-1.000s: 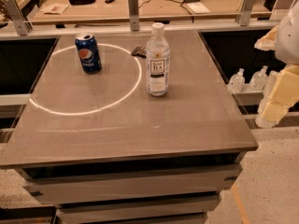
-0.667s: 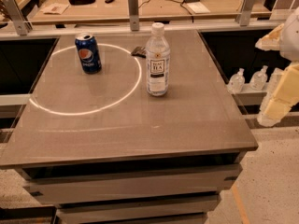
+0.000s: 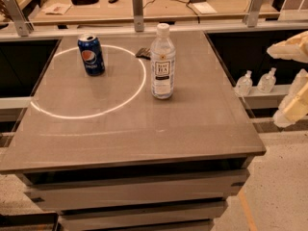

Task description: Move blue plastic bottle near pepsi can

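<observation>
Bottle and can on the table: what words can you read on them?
"pepsi", by the round logo, on the pepsi can.
"TEA", probably, on the blue plastic bottle label; its small print is too blurred.
No writing on the pincer, off the right side of the table.

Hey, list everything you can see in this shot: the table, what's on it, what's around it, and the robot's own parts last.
blue plastic bottle: one, clear with white cap and label, upright mid-table, just right of the ring.
pepsi can: one, dark blue, upright back left, inside the ring.
light ring: one, white, on the tabletop's left half.
small dark object: one, blackish, behind the bottle; unidentifiable.
table: one, grey-brown.
small clear bottles: two, on a ledge right of the table.
workbench: one, tan, behind the table.
gripper: one, cream, at the right edge, off the table.
</observation>
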You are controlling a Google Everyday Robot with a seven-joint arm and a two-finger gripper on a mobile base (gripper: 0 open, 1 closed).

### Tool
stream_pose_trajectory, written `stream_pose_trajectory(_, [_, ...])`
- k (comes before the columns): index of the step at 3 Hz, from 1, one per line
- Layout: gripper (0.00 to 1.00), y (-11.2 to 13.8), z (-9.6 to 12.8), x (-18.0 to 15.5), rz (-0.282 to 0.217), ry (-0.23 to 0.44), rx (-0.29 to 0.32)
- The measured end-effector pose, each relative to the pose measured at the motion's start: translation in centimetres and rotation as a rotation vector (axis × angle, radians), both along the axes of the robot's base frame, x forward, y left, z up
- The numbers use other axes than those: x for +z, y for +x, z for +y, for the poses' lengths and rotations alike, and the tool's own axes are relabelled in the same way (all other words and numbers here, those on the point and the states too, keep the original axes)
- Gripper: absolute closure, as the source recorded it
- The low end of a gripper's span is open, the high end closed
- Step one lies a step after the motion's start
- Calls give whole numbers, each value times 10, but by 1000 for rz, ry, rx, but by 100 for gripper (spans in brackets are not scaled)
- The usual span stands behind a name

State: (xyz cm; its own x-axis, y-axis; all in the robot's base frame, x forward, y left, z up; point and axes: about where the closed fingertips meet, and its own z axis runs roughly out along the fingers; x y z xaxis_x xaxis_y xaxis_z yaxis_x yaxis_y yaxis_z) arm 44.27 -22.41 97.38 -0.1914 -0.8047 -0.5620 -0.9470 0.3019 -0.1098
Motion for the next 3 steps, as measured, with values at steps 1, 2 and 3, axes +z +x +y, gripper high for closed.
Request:
stream_pose_trajectory(1, [0, -10, 0, -3, -33, 152, -46])
stream_pose_trajectory(2, [0, -12, -10, -31, -45, 276, -143])
stream_pose_trajectory(3, [0, -10, -16, -53, -54, 357, -199])
